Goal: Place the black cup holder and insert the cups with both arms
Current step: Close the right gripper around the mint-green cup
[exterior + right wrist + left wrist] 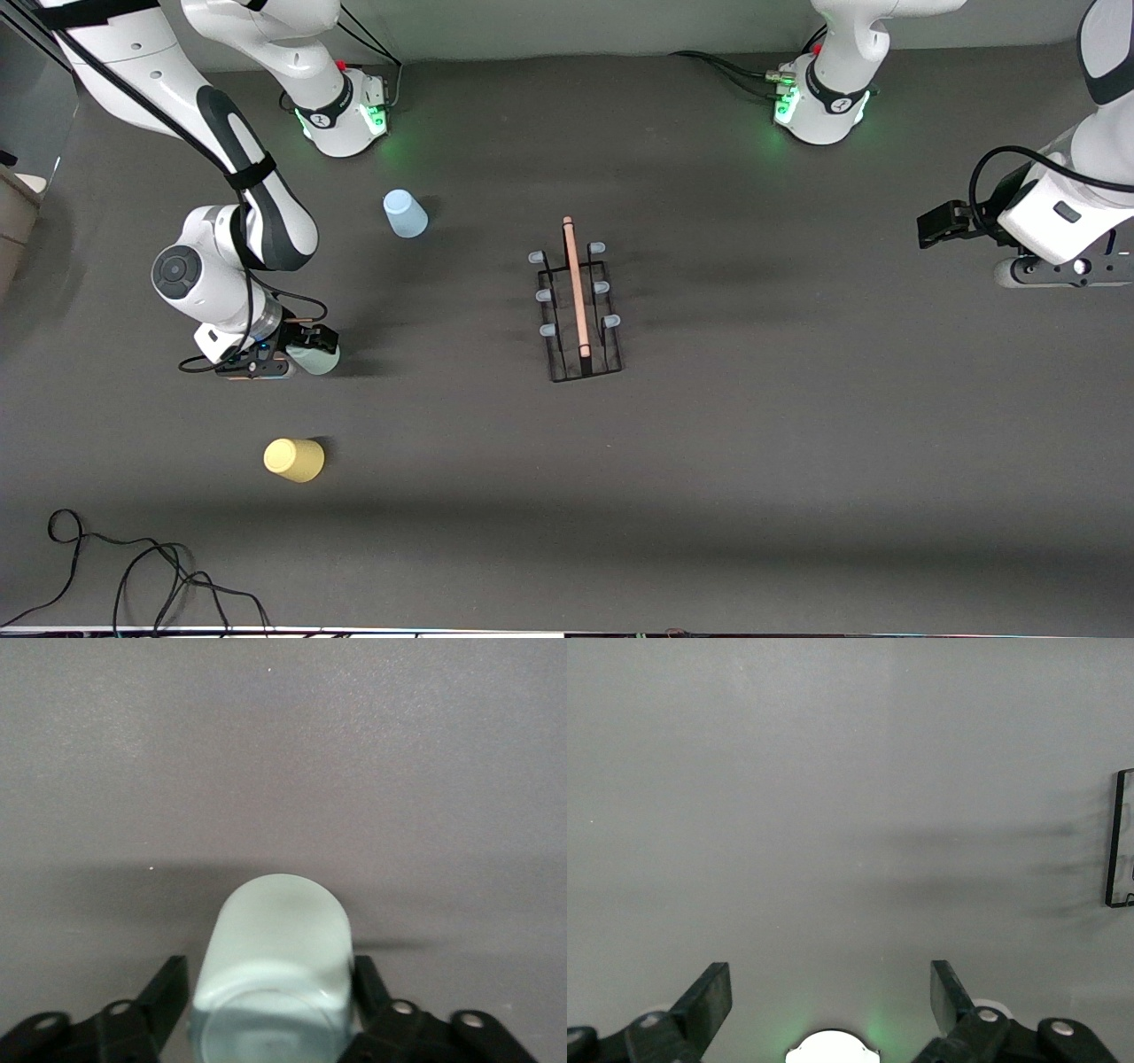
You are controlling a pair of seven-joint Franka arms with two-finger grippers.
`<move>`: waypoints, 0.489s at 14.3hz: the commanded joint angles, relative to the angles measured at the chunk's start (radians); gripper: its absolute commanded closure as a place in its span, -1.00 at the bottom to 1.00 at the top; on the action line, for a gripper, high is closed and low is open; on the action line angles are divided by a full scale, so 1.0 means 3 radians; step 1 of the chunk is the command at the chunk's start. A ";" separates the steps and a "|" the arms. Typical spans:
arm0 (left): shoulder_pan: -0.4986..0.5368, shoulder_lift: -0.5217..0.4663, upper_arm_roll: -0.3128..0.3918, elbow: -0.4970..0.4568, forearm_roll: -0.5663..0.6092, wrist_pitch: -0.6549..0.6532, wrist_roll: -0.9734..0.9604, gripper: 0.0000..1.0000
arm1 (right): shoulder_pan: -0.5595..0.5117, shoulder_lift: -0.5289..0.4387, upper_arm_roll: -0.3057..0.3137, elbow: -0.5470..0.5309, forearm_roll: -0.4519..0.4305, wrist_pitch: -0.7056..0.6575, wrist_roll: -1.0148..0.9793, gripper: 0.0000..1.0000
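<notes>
The black cup holder [580, 306] stands at mid-table, its wooden rod on top; one corner of it shows in the left wrist view [1118, 837]. My right gripper [306, 346] is low at the right arm's end, just starting to close on the pale mint green cup [316, 359], with a finger on each side of the cup [275, 966]. The pale blue cup [405, 213] sits farther from the front camera than the mint green one. The yellow cup [294, 460] lies nearer to it. My left gripper [941, 223] waits over the left arm's end, open [830, 970], nothing between its fingers.
Black cables [133, 567] lie on the table near the front edge at the right arm's end. Both arm bases [341, 111] [819, 106] glow green along the back edge. Bare dark tabletop surrounds the holder.
</notes>
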 commanded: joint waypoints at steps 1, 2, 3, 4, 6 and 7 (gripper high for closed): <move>-0.0004 -0.0073 0.0009 -0.0068 0.0051 0.0058 0.0032 -1.00 | 0.0024 -0.0225 -0.0023 0.0021 0.0035 -0.0279 0.0004 0.30; -0.0004 -0.0073 0.0009 -0.0073 0.0051 0.0053 0.0032 -1.00 | 0.0024 -0.0302 -0.0023 0.0072 0.0020 -0.0366 0.0019 0.30; -0.0004 -0.0073 0.0009 -0.0068 0.0051 0.0053 0.0032 -1.00 | 0.0029 -0.0394 -0.0023 0.0164 0.0015 -0.0539 0.0024 0.30; -0.0004 -0.0068 0.0009 -0.0068 0.0051 0.0058 0.0032 -1.00 | 0.0039 -0.0471 -0.0023 0.0327 0.0010 -0.0819 0.0034 0.30; -0.0004 -0.0063 0.0009 -0.0053 0.0051 0.0053 0.0032 -1.00 | 0.0141 -0.0512 -0.0023 0.0832 0.0004 -0.1580 0.0080 0.30; -0.0004 -0.0053 0.0009 -0.0037 0.0051 0.0048 0.0032 -1.00 | 0.0162 -0.0522 -0.0018 0.1078 0.0004 -0.1913 0.0182 0.30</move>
